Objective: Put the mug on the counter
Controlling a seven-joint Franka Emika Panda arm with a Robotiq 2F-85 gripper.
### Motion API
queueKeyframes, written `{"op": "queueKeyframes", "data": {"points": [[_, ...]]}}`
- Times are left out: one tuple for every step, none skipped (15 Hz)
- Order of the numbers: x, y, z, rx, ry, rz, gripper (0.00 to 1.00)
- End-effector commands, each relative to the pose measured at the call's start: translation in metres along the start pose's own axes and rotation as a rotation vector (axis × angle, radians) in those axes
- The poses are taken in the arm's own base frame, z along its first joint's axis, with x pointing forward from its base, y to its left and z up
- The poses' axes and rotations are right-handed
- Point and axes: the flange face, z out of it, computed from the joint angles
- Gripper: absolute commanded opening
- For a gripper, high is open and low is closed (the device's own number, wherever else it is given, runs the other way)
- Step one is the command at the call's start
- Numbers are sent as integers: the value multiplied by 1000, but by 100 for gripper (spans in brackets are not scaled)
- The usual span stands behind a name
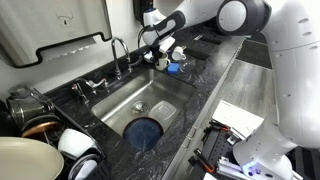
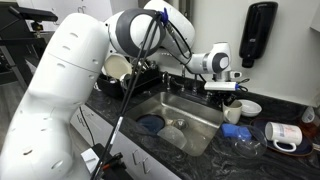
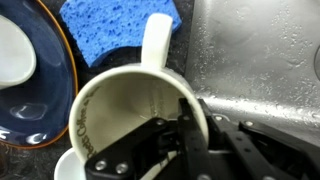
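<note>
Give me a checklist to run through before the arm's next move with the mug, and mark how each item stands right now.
1. Grip: the gripper has one finger inside the mug and one outside, closed on its wall. Ok.
2. Mug upright, mouth facing the wrist camera. Ok.
3. Mug empty, pale inside bare. Ok.
4. Mug lifted off whatever is beneath it. Cannot tell.
5. Straight below is free to set down: the blue plate and blue sponge crowd it, with the steel sink alongside. Not ok.
6. Bare counter in view nearby. Ok.
</note>
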Motion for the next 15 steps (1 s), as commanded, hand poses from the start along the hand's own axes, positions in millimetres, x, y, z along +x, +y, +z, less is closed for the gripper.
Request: {"op": "queueKeyframes", "data": {"points": [[19, 11, -5, 28, 25, -14, 3], [21, 13, -3, 29, 22, -6, 3], [22, 16, -3, 29, 15, 6, 3], [23, 19, -1, 28, 7, 17, 3], [23, 22, 0, 22, -7, 33, 3], [23, 24, -1, 13, -22, 47, 35], [22, 27, -2, 3, -30, 55, 37], [21, 29, -6, -13, -37, 63, 43], [19, 31, -13, -28, -41, 72, 49], [18, 32, -19, -43, -41, 80, 57], [16, 33, -28, -63, -32, 88, 66], [15, 34, -36, -82, -20, 94, 72], [12, 34, -47, -102, -7, 97, 78], [10, 35, -57, -116, 3, 98, 85], [7, 36, -67, -120, 5, 95, 91]]}}
